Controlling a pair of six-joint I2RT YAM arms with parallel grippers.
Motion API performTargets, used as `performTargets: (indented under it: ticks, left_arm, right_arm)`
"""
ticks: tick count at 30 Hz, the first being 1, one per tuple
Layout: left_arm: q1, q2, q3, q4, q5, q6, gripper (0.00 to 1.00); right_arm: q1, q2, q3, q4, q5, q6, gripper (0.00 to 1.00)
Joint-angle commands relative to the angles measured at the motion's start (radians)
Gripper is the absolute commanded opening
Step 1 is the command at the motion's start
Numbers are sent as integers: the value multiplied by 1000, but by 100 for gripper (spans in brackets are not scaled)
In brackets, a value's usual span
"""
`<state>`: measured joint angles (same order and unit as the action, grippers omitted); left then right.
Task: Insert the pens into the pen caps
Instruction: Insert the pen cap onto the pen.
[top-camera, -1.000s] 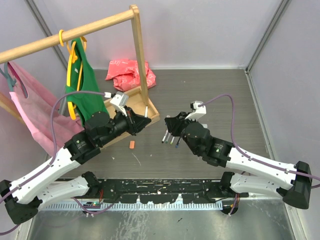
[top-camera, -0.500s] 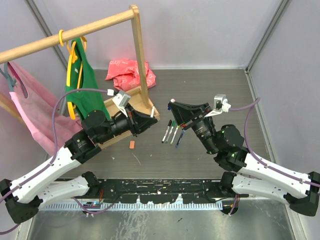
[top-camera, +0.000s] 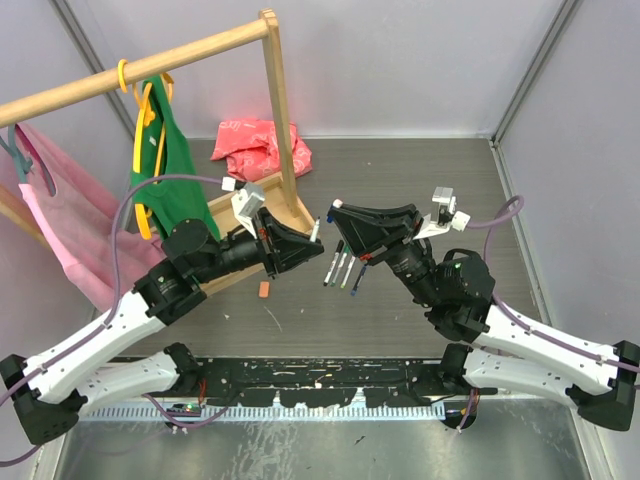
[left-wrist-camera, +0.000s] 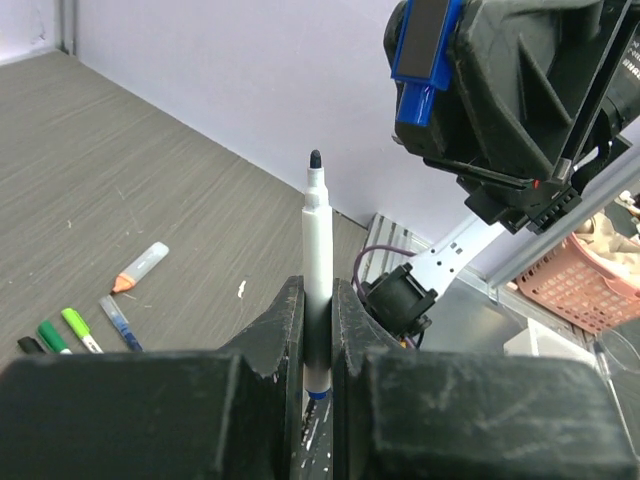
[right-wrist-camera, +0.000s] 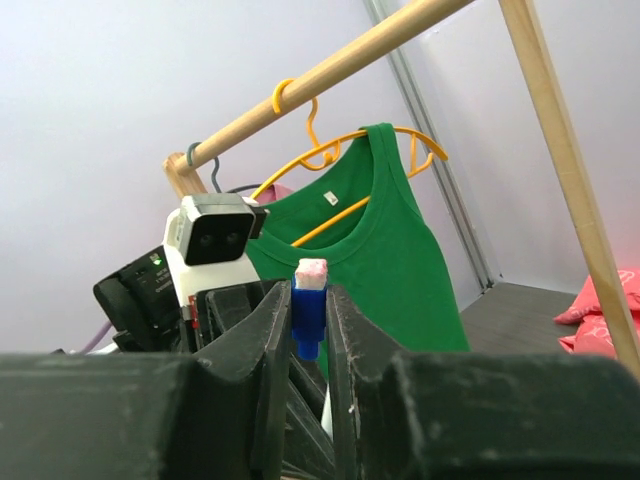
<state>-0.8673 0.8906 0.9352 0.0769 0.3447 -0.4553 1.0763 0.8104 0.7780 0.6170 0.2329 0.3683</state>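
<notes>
My left gripper (top-camera: 305, 238) (left-wrist-camera: 318, 290) is shut on a white-barrelled pen (left-wrist-camera: 317, 240). Its dark tip (left-wrist-camera: 315, 158) points away from the wrist, toward the right gripper. My right gripper (top-camera: 340, 213) (right-wrist-camera: 310, 295) is shut on a short blue pen cap (right-wrist-camera: 309, 318) (left-wrist-camera: 420, 50) with a whitish end. The two grippers face each other above the table, a small gap apart. Four more pens (top-camera: 342, 267) lie side by side on the table below them. In the left wrist view they show green and blue tips (left-wrist-camera: 75, 328), with an orange-tipped piece (left-wrist-camera: 140, 268) beside them. An orange cap (top-camera: 264, 289) lies nearer the left arm.
A wooden clothes rack (top-camera: 280, 110) stands at the back left on a wooden base (top-camera: 290, 212). It carries a green top (top-camera: 165, 175) on a yellow hanger and a pink garment (top-camera: 60, 215). A red packet (top-camera: 262, 146) lies behind it. Grey walls enclose the table.
My right gripper has risen higher above the table and turned to face the left one. The left gripper has moved right with its pen, narrowing the gap.
</notes>
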Motion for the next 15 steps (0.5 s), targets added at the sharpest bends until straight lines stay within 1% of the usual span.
performTargets:
  ticks: [1,15]
  left_arm:
    - [6,6,45,75,69,5,0]
    - [6,10,40,99,114,1,0]
  right_arm:
    - [1,8,50,91,-43,-27,0]
    - [1,18,52,83,-23,-13,0]
